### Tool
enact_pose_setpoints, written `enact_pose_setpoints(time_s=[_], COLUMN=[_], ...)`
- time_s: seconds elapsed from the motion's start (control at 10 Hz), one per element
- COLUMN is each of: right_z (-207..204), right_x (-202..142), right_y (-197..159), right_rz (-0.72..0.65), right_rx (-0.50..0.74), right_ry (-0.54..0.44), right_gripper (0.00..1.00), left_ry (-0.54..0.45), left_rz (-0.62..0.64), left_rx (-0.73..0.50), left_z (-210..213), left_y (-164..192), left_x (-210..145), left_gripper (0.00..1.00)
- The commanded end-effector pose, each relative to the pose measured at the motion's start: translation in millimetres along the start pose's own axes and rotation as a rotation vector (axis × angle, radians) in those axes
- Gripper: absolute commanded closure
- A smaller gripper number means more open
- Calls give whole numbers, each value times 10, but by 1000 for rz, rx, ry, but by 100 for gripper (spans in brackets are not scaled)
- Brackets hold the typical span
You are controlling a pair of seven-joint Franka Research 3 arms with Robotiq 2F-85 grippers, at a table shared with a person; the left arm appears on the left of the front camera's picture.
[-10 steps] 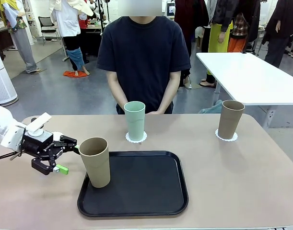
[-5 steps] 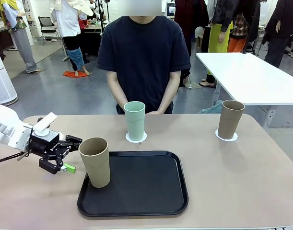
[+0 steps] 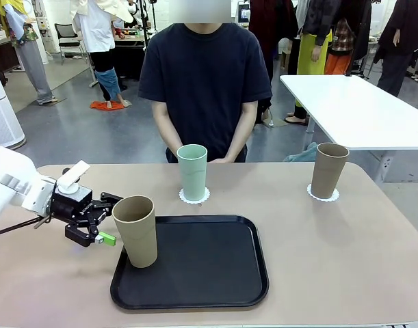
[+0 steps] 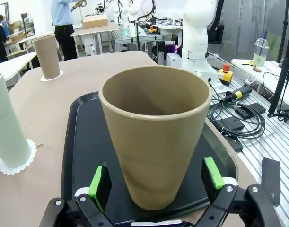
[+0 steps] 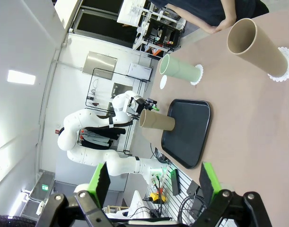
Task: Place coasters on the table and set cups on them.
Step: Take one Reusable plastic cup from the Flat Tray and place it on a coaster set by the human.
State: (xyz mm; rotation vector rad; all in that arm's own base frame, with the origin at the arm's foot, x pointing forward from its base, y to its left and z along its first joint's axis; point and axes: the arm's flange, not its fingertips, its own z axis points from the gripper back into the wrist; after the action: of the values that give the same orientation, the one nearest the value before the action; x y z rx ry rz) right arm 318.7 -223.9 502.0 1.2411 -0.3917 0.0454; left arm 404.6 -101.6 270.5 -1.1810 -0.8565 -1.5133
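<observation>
The left end effector (image 3: 105, 220), fingers apart, is moving closer to the tan cup (image 3: 135, 231) on the tray (image 3: 215, 287), so a grasp is probably coming.

I see a grey polished floor (image 3: 72, 130) behind, and a white rectangular side table (image 3: 352, 109) (far right).

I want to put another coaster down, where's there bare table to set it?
Bare table lies right of the black tray, in front of the far tan cup, and between that cup and the mint cup. It is crowded at the tray's left edge, where the open left gripper flanks the near tan cup.
</observation>
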Motion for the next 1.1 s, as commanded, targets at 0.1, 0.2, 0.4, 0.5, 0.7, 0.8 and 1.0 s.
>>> enact_pose_setpoints(time_s=[0.1, 0.2, 0.4, 0.5, 0.7, 0.8, 1.0], right_z=[17, 17, 17, 17, 17, 17, 17], right_x=[7, 7, 7, 7, 7, 7, 7], right_y=[8, 8, 8, 8, 8, 8, 8], right_rz=[10, 10, 10, 10, 10, 10, 10], right_rx=[13, 13, 13, 13, 13, 13, 13], right_ry=[-2, -2, -2, -2, -2, -2, -2], right_gripper=[0, 0, 0, 0, 0, 0, 0], left_ry=[0, 3, 7, 9, 9, 9, 11], left_rz=[10, 25, 41, 42, 39, 36, 35], left_rx=[-1, -14, -24, -28, -39, -45, -53], left_z=[-121, -142, -188, -211, -268, -298, -360], left_y=[71, 87, 88, 86, 105, 109, 109], left_x=[-30, -37, -31, -32, -38, -35, -29], left_gripper=[0, 0, 0, 0, 0, 0, 0])
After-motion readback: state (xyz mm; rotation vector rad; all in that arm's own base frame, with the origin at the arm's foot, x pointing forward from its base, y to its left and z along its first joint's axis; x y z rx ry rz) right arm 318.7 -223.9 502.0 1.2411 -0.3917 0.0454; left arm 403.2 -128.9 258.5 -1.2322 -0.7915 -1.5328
